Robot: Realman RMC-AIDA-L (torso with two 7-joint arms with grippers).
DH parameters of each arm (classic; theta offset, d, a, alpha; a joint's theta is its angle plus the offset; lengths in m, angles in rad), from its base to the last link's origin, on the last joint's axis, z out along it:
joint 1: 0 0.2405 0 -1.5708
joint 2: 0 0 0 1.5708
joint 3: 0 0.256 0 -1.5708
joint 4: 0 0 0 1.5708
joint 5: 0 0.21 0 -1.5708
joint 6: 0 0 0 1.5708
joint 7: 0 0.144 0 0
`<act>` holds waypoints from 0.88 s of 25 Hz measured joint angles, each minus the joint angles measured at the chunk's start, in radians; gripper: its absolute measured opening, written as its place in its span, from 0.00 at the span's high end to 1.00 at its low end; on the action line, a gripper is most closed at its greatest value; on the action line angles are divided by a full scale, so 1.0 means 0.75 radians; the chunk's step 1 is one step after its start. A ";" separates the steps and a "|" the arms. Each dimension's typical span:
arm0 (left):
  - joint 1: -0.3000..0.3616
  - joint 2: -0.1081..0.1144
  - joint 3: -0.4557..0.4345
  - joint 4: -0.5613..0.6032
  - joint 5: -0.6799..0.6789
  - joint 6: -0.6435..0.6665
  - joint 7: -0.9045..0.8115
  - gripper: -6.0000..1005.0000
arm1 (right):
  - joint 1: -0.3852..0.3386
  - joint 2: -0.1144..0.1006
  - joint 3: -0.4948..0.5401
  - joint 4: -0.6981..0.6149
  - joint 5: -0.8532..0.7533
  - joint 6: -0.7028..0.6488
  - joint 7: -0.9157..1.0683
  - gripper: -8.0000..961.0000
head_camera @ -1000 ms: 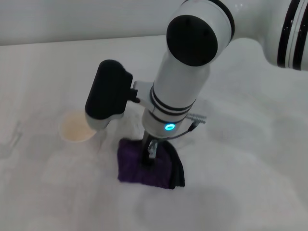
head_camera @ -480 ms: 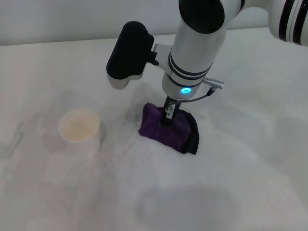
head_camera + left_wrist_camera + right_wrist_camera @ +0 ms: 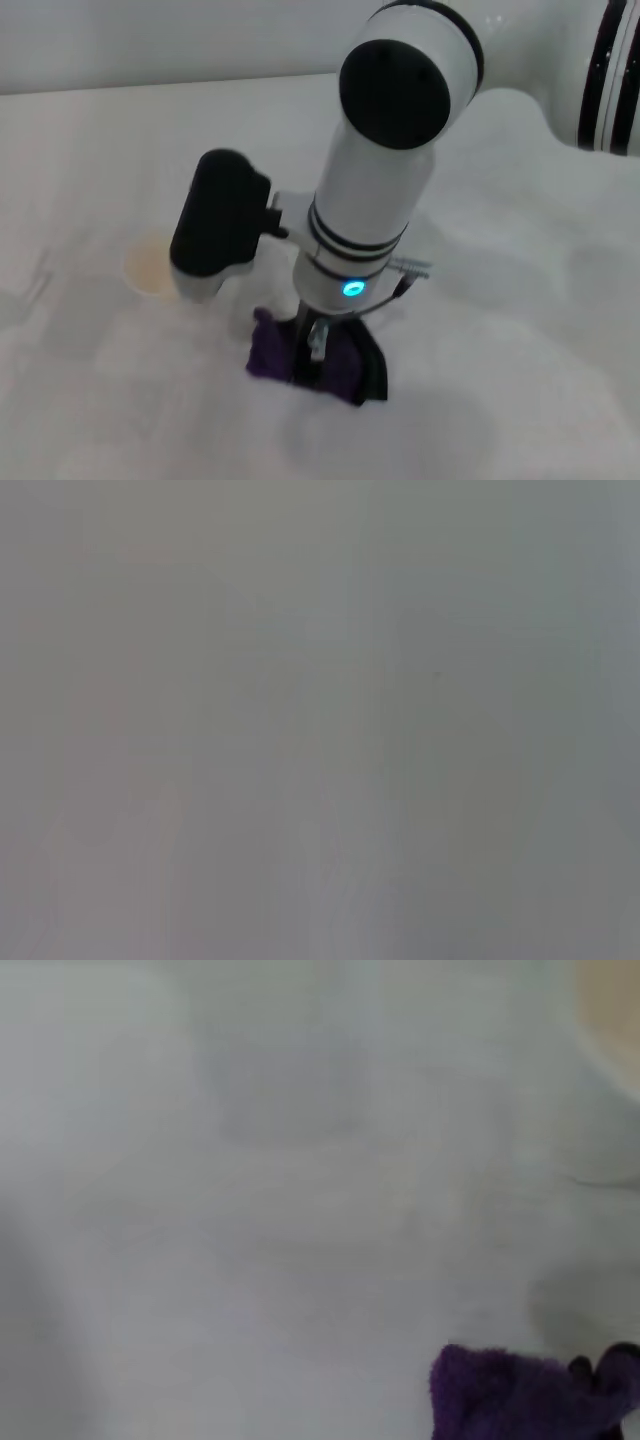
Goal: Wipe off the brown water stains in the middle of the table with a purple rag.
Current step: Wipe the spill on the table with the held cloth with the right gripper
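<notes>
In the head view my right gripper (image 3: 312, 352) is shut on the purple rag (image 3: 266, 354) and presses it down on the white table (image 3: 520, 390), near the table's front middle. The rag is bunched under the fingers, with its black edge on the right side. The rag also shows at the edge of the right wrist view (image 3: 520, 1400). No brown water stains show; the rag and arm cover the spot beneath them. My left gripper is out of view, and the left wrist view is a blank grey.
A small white cup (image 3: 146, 268) stands just left of the rag, partly hidden behind the black wrist housing (image 3: 215, 225). Its rim shows in the right wrist view (image 3: 612, 1010). The big white right arm (image 3: 390, 150) hides the table's middle.
From half a second ago, my right gripper dragged the rag back toward me and to the left, close to where it was one second ago. The cup has not moved.
</notes>
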 joint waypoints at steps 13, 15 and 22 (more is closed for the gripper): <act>0.008 -0.002 -0.001 0.000 0.006 -0.003 0.000 0.13 | 0.031 0.000 -0.059 0.093 0.070 -0.120 -0.056 0.92; 0.013 -0.002 -0.002 0.000 0.006 -0.002 0.001 0.13 | 0.048 0.000 -0.066 0.143 0.050 -0.167 -0.055 0.92; 0.019 -0.006 -0.001 -0.003 0.005 0.000 0.001 0.13 | 0.076 0.000 -0.035 0.184 -0.135 -0.223 0.022 0.91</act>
